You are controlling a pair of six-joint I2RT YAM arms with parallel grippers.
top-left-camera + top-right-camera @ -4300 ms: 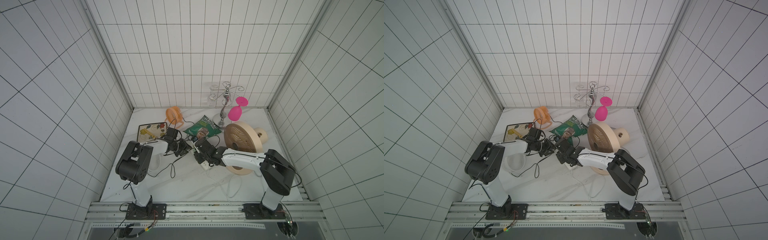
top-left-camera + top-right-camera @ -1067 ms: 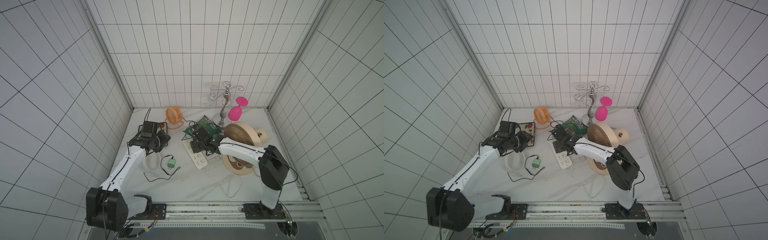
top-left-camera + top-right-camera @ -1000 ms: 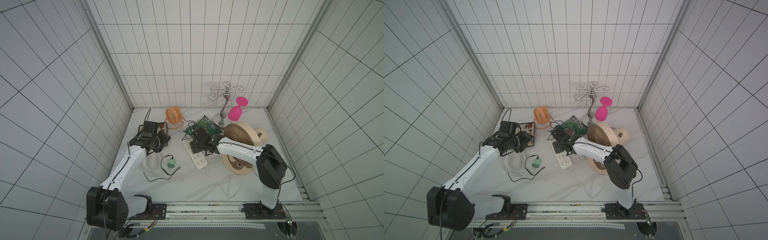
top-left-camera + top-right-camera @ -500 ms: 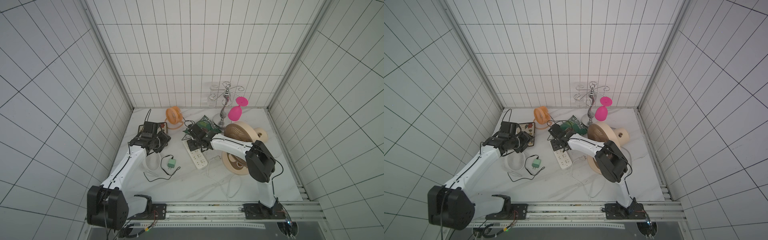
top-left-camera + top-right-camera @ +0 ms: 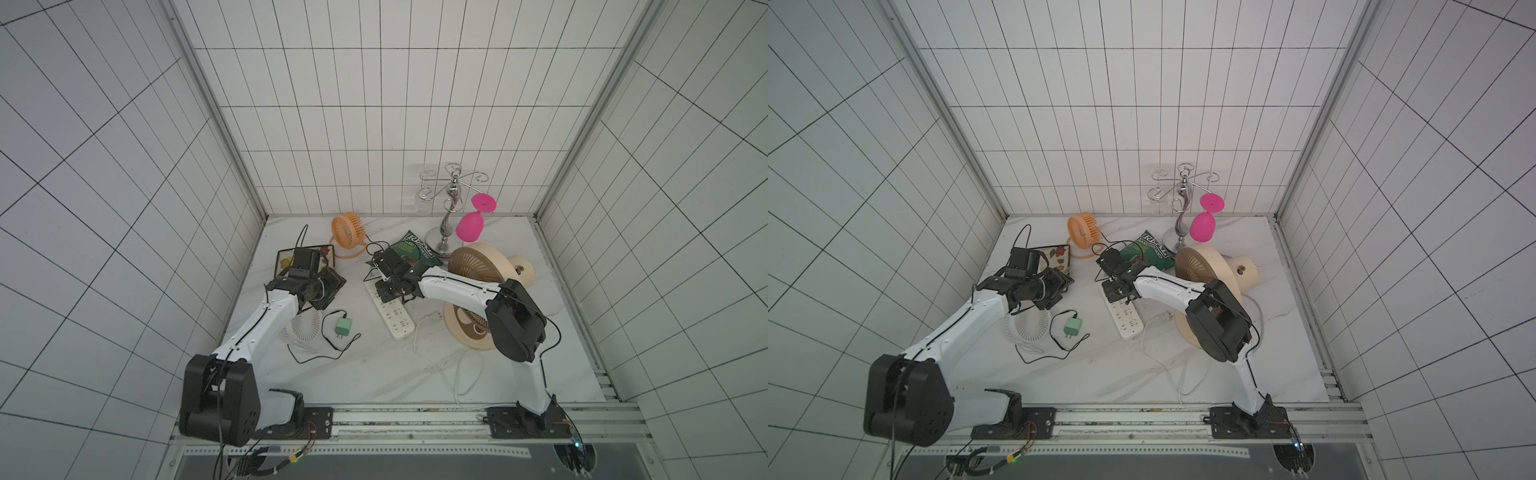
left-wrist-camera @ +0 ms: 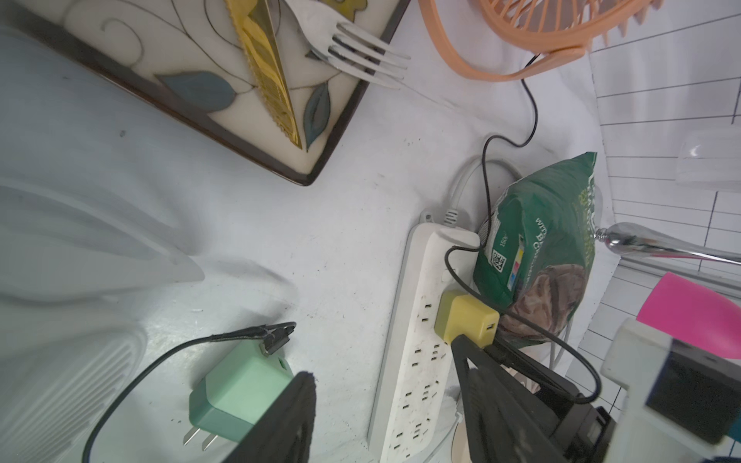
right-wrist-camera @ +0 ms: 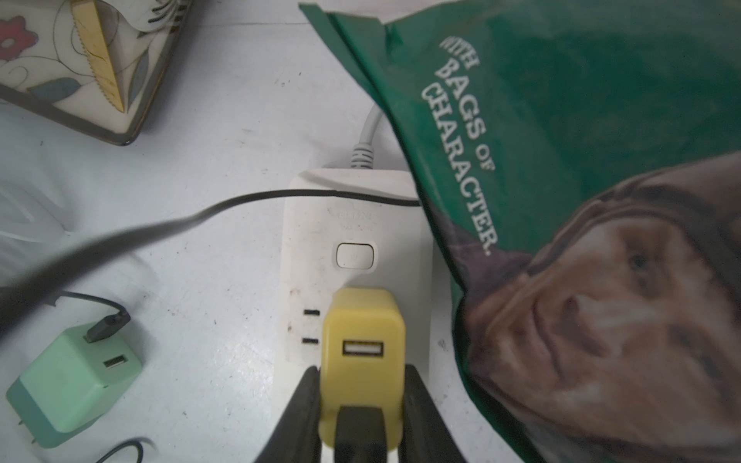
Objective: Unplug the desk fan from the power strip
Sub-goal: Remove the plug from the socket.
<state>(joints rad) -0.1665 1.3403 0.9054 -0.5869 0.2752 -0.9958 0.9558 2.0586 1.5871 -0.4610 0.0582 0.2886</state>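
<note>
The left gripper (image 6: 381,360) hangs part-open and empty, leaving room; the green adapter (image 6: 240,385) lies unplugged just below it. The right gripper (image 7: 362,371) clamps the yellow adapter (image 7: 363,320) by its sides for a straight pull, with the power strip (image 7: 353,216) directly beneath.

Power strip (image 5: 395,320): a long, flat white bar lying flat mid-table, its length running from 11 to 5 o'clock. The switch and white cord are at the 11 o'clock end.
Yellow USB adapter (image 7: 363,340): plugged into the socket next to the switch. One port is empty and a black cable fills the other. My right gripper (image 7: 362,375) pinches its two sides.
Orange desk fan (image 5: 348,230): upright on its ring stand, at 11 o'clock from the strip and apart from it. Its thin black cord crosses the strip's corded end.
</note>
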